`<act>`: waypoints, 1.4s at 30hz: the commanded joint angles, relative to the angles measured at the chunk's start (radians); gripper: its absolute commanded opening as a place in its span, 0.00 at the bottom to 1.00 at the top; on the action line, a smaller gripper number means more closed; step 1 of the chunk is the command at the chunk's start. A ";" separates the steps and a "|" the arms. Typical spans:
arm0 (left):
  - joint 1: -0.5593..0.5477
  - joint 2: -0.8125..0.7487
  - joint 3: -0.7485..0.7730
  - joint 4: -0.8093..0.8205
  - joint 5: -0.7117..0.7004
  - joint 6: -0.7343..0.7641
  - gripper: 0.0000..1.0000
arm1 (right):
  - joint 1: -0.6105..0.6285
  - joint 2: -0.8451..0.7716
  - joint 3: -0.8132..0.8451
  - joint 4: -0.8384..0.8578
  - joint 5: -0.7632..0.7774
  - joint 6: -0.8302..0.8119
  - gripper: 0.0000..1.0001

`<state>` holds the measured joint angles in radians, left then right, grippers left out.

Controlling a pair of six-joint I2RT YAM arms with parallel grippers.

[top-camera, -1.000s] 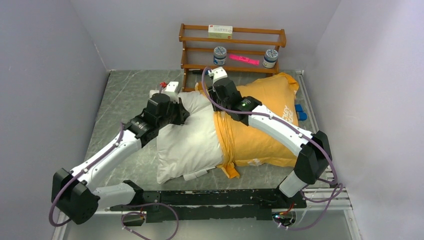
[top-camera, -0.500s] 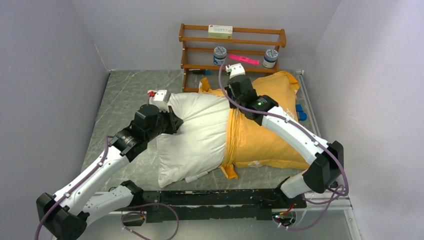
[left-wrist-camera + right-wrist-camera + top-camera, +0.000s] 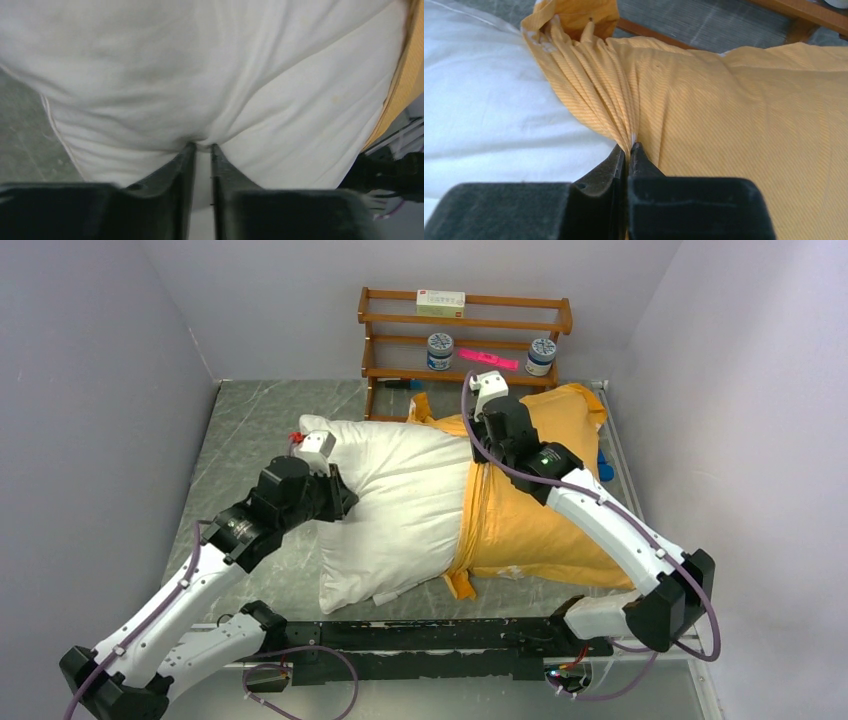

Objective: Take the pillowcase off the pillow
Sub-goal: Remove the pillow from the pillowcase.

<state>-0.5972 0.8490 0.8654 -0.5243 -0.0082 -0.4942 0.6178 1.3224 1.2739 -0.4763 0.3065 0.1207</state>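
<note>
On the grey marbled table, the large plump white stuffed pillow now lies more exposed: the left gripper, pinched on its cloth, has drawn it leftward while the right gripper (clamped on the bunched hem) has hauled the orange-yellow fabric pillowcase rightward; roughly half looks still sleeved

Bright, even overhead light; soft shadows under the pillow; wrist views blur up close.

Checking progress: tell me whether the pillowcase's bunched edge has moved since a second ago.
Yes. The edge of the pillowcase slid right against the wooden rack, baring more pillow.
</note>
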 commanded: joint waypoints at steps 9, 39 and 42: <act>-0.001 0.213 0.451 -0.019 0.080 0.308 0.86 | 0.031 -0.142 -0.034 0.112 -0.064 -0.076 0.00; 0.070 0.857 0.834 -0.296 0.710 0.770 0.91 | 0.144 -0.148 -0.084 0.146 0.071 -0.143 0.00; 0.061 0.843 0.801 -0.310 0.746 0.774 0.80 | 0.144 -0.142 -0.089 0.148 0.102 -0.144 0.00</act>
<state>-0.5209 1.7012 1.7073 -0.7544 0.6025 0.2295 0.7589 1.2076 1.1820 -0.3946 0.3355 -0.0010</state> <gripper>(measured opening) 0.867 0.030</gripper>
